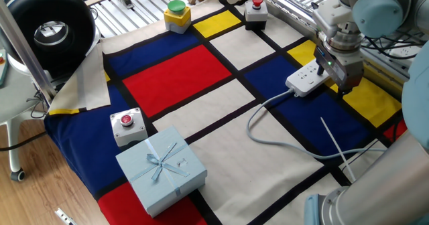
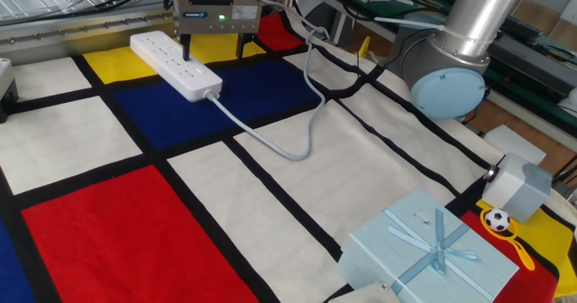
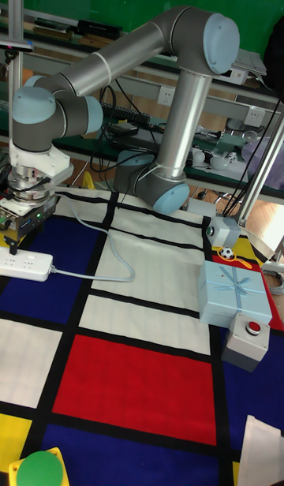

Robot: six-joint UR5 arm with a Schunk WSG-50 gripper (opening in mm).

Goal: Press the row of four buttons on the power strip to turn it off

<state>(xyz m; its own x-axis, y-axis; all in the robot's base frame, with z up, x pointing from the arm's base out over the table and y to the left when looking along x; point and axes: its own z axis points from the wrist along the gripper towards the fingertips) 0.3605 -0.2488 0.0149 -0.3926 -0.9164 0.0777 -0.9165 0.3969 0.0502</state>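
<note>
While the end effector (image 2: 213, 48) straddles the power strip (image 2: 175, 65), fingers spread.

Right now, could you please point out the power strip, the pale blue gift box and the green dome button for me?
power strip (image 2: 176, 64): the other fixed view, middle of its top face.
pale blue gift box (image 1: 161, 166): one fixed view, lid by the bow.
green dome button (image 1: 175, 7): one fixed view, dome top.
</note>
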